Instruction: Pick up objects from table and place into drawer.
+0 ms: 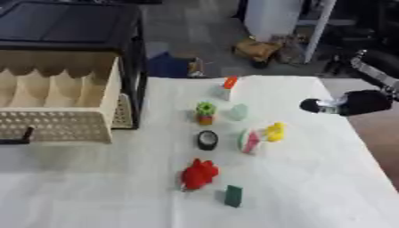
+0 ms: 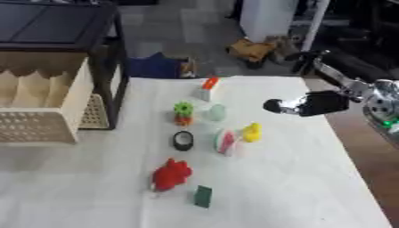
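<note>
Several small objects lie in a loose column on the white cloth. They are a red lumpy toy [image 1: 199,174], a green block [image 1: 233,196], a black ring [image 1: 206,140], a red-and-white slice [image 1: 249,141], a yellow toy [image 1: 274,132], a green-and-orange piece [image 1: 205,112], a pale green piece [image 1: 238,112] and a white bottle with an orange cap [image 1: 227,87]. The beige drawer [image 1: 59,107] stands pulled out at the left. My right hand [image 2: 313,104] hovers above the table's right side, reaching left, with nothing in it. A thin dark part [image 1: 19,139] shows at the left edge.
The black cabinet frame [image 1: 139,67] holds the drawer at the back left. The table's far edge [image 1: 234,77] lies just behind the bottle. Beyond it on the floor are a blue item [image 1: 168,66] and a brown bundle [image 1: 255,48].
</note>
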Robot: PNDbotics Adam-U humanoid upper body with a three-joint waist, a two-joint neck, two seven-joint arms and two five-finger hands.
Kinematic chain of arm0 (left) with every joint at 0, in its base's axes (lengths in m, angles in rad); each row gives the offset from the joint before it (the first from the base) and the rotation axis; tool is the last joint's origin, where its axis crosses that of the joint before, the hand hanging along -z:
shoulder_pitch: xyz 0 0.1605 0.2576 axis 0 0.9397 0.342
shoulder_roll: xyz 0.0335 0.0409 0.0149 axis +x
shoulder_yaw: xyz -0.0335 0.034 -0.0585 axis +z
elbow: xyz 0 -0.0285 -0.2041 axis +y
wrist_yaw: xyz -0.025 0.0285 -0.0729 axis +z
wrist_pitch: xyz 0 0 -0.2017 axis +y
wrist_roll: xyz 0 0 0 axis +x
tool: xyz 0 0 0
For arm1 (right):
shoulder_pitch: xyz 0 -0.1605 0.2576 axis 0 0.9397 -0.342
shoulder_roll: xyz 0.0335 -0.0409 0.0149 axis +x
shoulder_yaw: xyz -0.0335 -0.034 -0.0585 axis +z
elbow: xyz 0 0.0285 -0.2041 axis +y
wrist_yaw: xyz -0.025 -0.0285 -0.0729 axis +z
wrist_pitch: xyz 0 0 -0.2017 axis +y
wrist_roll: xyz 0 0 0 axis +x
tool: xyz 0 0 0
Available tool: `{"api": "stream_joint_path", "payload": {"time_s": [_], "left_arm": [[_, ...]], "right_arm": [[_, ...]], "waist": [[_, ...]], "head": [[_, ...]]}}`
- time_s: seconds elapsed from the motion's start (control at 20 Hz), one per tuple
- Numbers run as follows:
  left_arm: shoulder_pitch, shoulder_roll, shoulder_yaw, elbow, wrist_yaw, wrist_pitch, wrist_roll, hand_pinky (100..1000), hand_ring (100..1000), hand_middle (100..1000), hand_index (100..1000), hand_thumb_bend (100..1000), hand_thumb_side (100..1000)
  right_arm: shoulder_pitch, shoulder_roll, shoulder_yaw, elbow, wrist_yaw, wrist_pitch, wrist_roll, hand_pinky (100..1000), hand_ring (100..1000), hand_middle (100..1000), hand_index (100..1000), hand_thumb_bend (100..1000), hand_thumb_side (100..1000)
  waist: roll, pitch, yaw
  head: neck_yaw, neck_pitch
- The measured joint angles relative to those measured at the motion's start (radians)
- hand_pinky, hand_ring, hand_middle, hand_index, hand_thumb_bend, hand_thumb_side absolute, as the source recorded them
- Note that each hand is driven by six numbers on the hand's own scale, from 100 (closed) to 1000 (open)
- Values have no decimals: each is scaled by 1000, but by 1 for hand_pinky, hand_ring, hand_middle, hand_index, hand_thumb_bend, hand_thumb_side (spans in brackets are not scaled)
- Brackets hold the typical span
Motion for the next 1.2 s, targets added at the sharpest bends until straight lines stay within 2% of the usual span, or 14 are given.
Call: {"api": "stream_joint_path", "payload": {"time_s": [0.1, 0.2, 0.55, 1.2], "left_arm": [[0, 0, -2, 0, 1, 0, 0, 598, 546, 656, 904, 100, 1000], [0, -1, -2, 0, 2, 0, 0, 598, 545, 655, 903, 100, 1000], [0, -8, -2, 0, 11, 2, -3, 601, 546, 657, 902, 100, 1000], [0, -18, -3, 0, 29, 1, -11, 601, 544, 657, 901, 100, 1000]], "right_arm": [[-4, 4, 3, 0, 0, 1, 10, 781, 761, 728, 937, 697, 702], [-11, 11, 10, 1, 1, 1, 19, 774, 758, 725, 926, 693, 664], [-76, 70, 60, 38, 20, -3, 84, 772, 760, 726, 920, 690, 616], [-109, 130, 126, 129, 72, -32, 142, 766, 763, 721, 907, 685, 544]], "waist": [[0, 0, 0], [0, 0, 5], [0, -2, 13], [-1, 1, 33]], "head": [[-1, 0], [-5, 0], [-21, 0], [-46, 0]]}}
